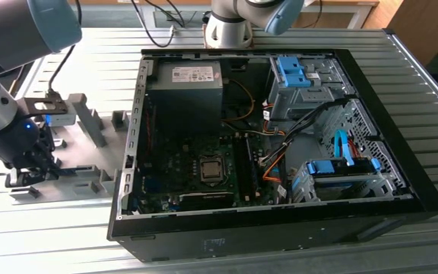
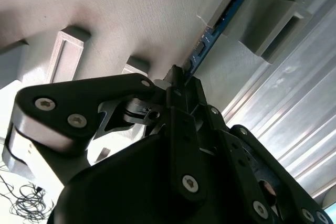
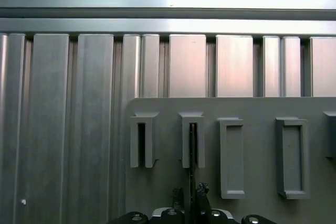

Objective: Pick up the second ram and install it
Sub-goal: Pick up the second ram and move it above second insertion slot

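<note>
Care is needed while the second ram, standing on edge with its far end in a grey holder block on the surface, is gripped at its near end by the closed pincer: it should be lifted straight, never twisted.

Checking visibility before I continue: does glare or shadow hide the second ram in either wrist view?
Second wrist view: the second ram is evenly lit; glare falls on the table slats beside it. First wrist view: a dark edge-on line in its shadowed holder block.
</note>
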`<state>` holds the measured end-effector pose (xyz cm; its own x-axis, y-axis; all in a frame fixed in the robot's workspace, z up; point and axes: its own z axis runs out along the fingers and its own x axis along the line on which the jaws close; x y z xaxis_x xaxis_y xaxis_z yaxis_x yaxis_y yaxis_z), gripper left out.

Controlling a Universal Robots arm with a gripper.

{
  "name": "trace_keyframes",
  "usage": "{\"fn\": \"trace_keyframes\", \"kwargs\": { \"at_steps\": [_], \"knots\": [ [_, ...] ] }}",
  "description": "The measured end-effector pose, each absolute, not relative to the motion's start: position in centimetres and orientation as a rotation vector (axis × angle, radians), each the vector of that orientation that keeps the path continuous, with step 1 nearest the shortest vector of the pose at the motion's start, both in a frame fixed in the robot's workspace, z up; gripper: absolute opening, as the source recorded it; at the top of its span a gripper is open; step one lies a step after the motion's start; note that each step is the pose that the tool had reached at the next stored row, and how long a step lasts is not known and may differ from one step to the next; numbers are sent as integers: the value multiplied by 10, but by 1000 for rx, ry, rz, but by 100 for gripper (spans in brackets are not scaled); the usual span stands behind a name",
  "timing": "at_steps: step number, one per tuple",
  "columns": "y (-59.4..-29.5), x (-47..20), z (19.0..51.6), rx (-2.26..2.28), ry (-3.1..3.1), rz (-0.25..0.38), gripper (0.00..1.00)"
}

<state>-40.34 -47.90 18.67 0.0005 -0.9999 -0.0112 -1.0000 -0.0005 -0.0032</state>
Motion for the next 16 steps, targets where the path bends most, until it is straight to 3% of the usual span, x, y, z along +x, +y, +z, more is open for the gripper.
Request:
{"fn": "trace_keyframes", "kwargs": {
  "at_steps": [16],
  "knots": [
    [-476, -404, 186, -2209, 2219, 9, 23]
  ]
}}
